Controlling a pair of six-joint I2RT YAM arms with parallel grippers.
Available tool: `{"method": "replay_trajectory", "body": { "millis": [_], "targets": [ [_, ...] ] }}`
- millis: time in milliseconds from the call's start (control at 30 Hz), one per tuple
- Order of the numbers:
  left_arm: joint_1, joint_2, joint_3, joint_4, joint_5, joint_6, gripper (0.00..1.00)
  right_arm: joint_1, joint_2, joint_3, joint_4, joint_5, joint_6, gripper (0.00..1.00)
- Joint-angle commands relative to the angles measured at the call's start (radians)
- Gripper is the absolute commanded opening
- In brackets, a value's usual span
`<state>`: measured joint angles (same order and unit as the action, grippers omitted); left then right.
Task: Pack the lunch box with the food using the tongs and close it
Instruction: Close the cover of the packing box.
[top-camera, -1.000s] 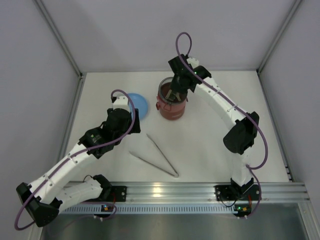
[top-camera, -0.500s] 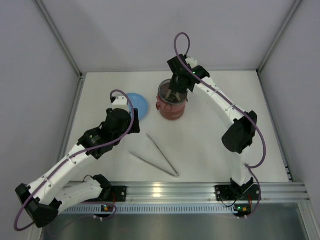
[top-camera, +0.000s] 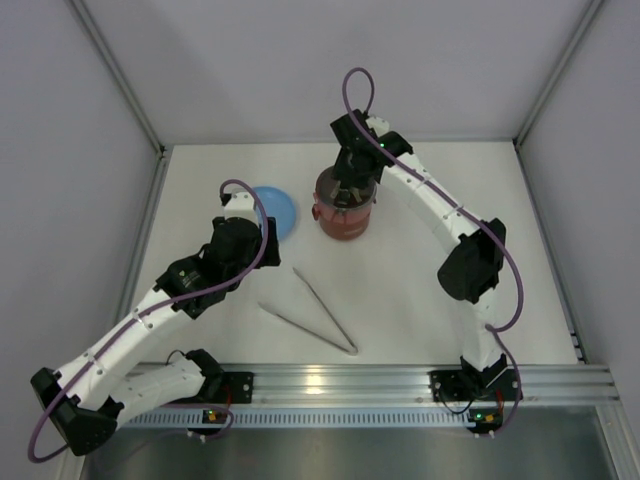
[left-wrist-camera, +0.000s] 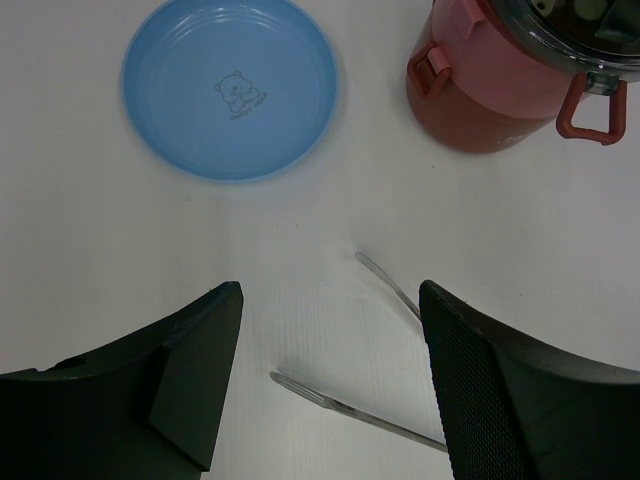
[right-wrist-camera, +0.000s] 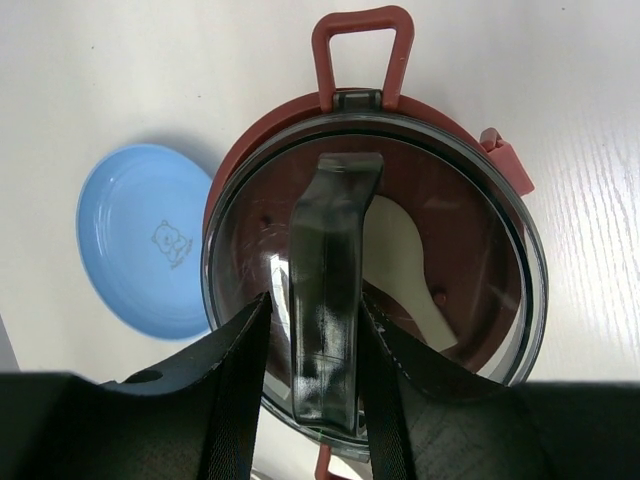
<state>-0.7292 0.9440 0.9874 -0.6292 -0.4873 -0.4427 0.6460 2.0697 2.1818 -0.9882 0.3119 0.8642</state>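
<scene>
Lid (right-wrist-camera: 450, 250) seated on lunch box (top-camera: 345, 218) at mid-worktop (top-camera: 420, 260); right gripper (right-wrist-camera: 315, 320) jaws, straddling its handle (right-wrist-camera: 332, 220), have eased since a second ago (still gripping? cannot tell), left gripper (left-wrist-camera: 330, 300) jaws apart and empty over idle tongs (top-camera: 315, 318): closing looks nearly done.

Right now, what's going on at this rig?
The right gripper sits over the stacked lunch box, its fingers straddling the handle of the top cover; grip unclear. The left gripper hangs open and empty above the tongs lying on the table. The blue plate is empty.
</scene>
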Motion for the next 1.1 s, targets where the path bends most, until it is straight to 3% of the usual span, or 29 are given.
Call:
{"method": "replay_trajectory", "body": {
  "millis": [0, 467, 1067],
  "targets": [
    [-0.004, -0.022, 0.022, 0.013, -0.008, 0.012, 0.76, 0.017, 0.009, 0.047, 0.022, -0.014, -0.007, 0.39],
    [-0.004, -0.020, 0.033, -0.003, -0.010, 0.015, 0.77, 0.011, 0.026, 0.056, 0.095, -0.028, 0.068, 0.39],
    [-0.006, 0.004, 0.034, 0.005, 0.001, 0.013, 0.77, -0.020, -0.009, -0.028, 0.094, 0.098, 0.076, 0.39]
  ]
}}
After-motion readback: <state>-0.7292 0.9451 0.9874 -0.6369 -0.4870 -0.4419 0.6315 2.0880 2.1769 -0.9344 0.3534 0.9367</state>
